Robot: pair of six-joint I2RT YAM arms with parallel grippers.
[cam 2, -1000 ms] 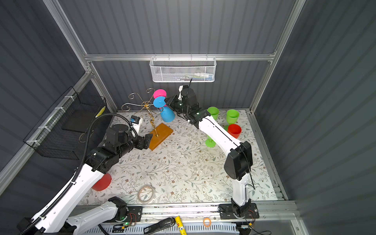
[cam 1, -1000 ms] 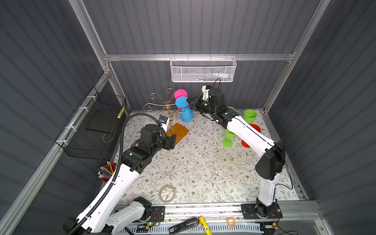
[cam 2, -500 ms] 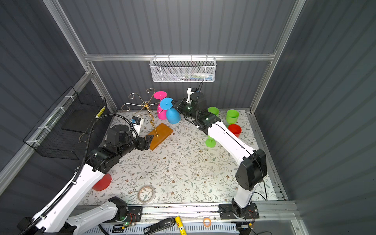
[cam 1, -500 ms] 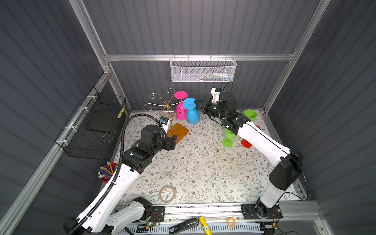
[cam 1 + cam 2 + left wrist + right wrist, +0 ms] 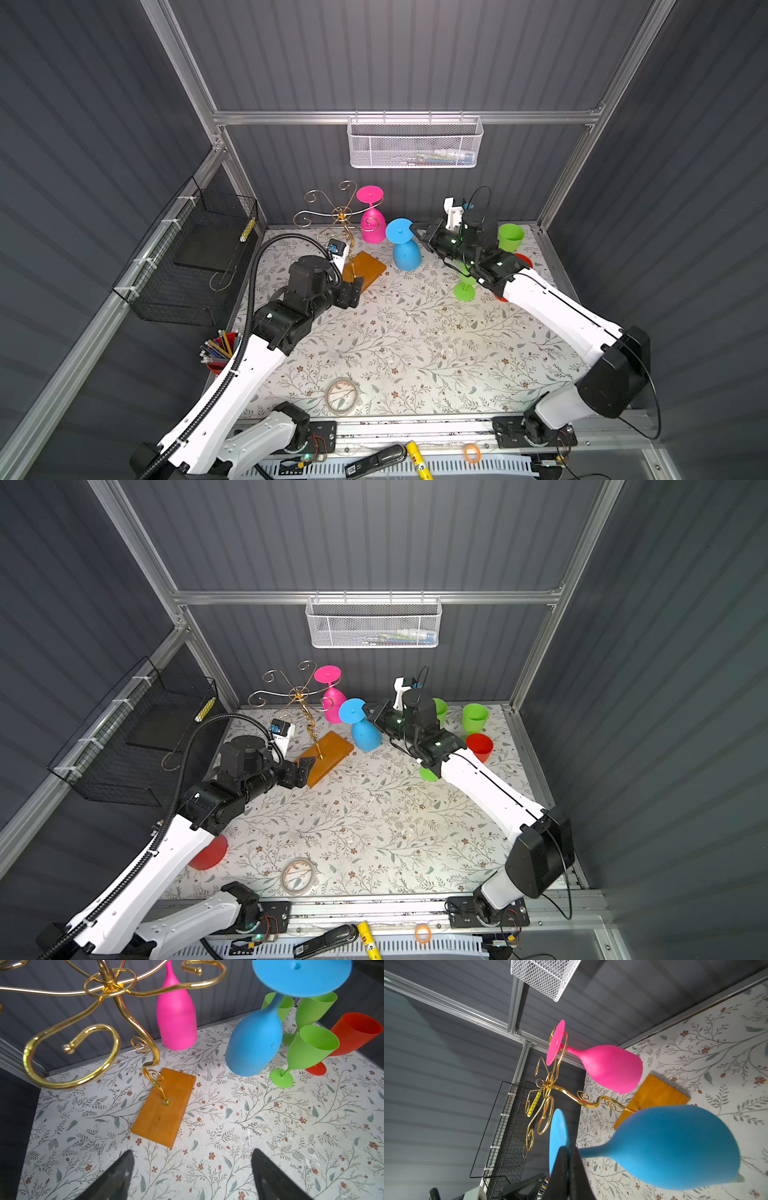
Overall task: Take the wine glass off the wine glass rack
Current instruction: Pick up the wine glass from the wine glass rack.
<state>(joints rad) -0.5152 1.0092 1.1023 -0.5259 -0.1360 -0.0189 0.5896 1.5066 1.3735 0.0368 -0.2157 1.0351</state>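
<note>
Top views: right gripper [image 5: 416, 231] is clamping blue wine glass [image 5: 405, 254] by its foot, bowl down, off and just beside wine glass rack [image 5: 341, 215]; lowering wants slowness.
Left wrist: left gripper [image 5: 191, 1174] is gaping empty near the rack's wooden base [image 5: 166, 1105].
Right wrist: the thin edge pinch is likely risking swing.

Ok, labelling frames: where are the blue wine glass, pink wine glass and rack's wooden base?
blue wine glass [image 5: 406, 257], in a top view, bowl.
pink wine glass [image 5: 368, 232], in a top view, bowl.
wooden base [image 5: 160, 1122], left wrist view, top face.
</note>
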